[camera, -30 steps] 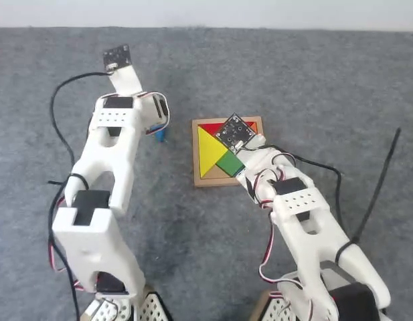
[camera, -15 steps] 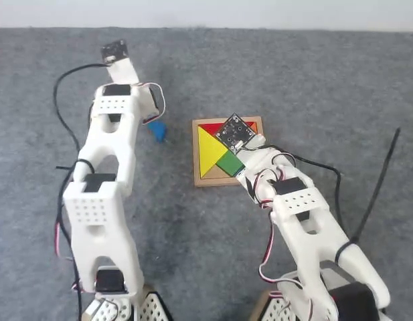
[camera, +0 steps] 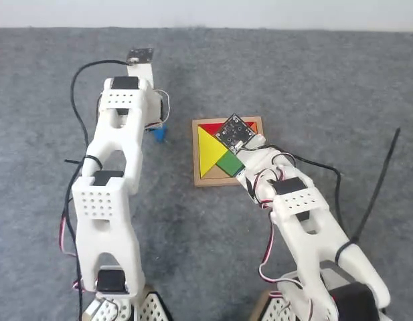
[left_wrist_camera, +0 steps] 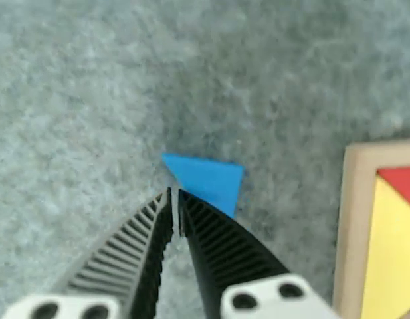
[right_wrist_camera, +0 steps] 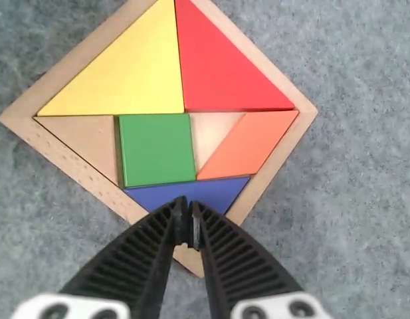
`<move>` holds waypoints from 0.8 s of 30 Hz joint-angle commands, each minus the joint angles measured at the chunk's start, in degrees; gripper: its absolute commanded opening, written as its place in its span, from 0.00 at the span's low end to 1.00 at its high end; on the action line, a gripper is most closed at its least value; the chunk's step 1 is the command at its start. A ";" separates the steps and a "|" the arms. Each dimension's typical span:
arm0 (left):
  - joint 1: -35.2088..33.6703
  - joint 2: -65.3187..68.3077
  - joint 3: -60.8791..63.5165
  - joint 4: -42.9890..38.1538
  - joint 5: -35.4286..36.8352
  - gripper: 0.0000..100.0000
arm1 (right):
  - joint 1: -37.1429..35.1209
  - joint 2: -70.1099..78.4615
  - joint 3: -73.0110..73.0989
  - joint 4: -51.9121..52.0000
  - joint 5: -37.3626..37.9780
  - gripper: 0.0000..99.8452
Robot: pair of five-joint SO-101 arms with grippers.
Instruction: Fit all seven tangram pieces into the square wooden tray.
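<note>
The square wooden tray lies mid-table. In it are a yellow triangle, a red triangle, a green square, an orange parallelogram and a dark blue triangle. Two triangular slots show bare wood, a larger one and a small one. My right gripper is shut and empty over the dark blue triangle. A light blue triangle lies on the carpet left of the tray. My left gripper is shut, its tips at that triangle's edge.
Grey carpet covers the whole table. The left arm stretches along the left side and the right arm comes in from the lower right. Black cables trail beside both arms.
The left arm's wrist has turned and come down a little, now sitting over the light blue triangle. The right arm and the tray have not moved.
</note>
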 commanded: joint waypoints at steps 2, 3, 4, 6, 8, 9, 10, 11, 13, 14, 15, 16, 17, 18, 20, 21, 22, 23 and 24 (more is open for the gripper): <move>0.97 -1.14 -2.77 3.34 -5.36 0.01 | 0.66 -1.54 -0.62 -1.10 0.79 0.01; 1.14 -1.23 -2.77 3.43 -5.45 0.01 | 0.66 -1.54 -0.62 -1.10 0.79 0.01; 1.32 -1.32 -2.86 3.34 -5.27 0.01 | 0.66 -1.54 -0.62 -1.10 0.79 0.01; 1.14 -1.32 -3.30 2.55 -5.19 0.01 | 0.66 -1.54 -0.62 -1.10 0.79 0.01; 0.26 -1.32 -4.70 1.76 -5.01 0.01 | 0.66 -1.54 -0.62 -1.10 0.79 0.01; -0.53 -1.32 -5.49 1.32 -3.78 0.01 | 0.66 -1.63 -0.62 -1.10 0.79 0.01; -1.58 -1.32 -6.20 0.09 -0.79 0.01 | 0.66 -1.63 -0.62 -1.10 0.79 0.01; -3.43 -1.67 -7.16 -1.58 3.78 0.01 | 0.66 -1.63 -0.62 -1.10 0.79 0.01; -6.51 -2.46 -7.69 -6.95 10.46 0.01 | 0.75 -1.71 -0.62 -1.10 0.79 0.01; -6.95 -2.64 -7.60 -9.58 10.64 0.01 | 0.75 -1.71 -0.62 -1.10 0.79 0.01; -6.42 -2.02 -6.81 -12.04 9.58 0.01 | 0.75 -1.80 -0.62 -1.10 0.70 0.01; -5.36 -0.97 -5.85 -14.33 7.82 0.01 | 0.75 -1.89 -0.62 -1.10 0.62 0.01; -3.87 0.35 -5.32 -16.18 5.01 0.01 | 0.75 -1.98 -0.62 -1.19 0.53 0.01; -2.29 1.85 -5.41 -17.23 1.23 0.01 | 0.75 -1.98 -0.62 -1.19 0.53 0.01; -0.26 3.60 -6.99 -17.32 -5.63 0.01 | 0.75 -1.98 -0.62 -1.19 0.53 0.01; 0.44 4.57 -8.92 -17.05 -8.00 0.01 | 0.75 -1.98 -0.62 -1.19 0.53 0.01; 0.79 5.54 -10.42 -16.88 -9.32 0.01 | 0.75 -1.98 -0.62 -1.19 0.53 0.01; 0.79 6.77 -12.00 -16.79 -9.67 0.01 | 0.75 -1.98 -0.62 -1.19 0.53 0.01; 0.62 7.91 -13.32 -16.53 -9.76 0.01 | 0.75 -1.98 -0.62 -1.19 0.53 0.01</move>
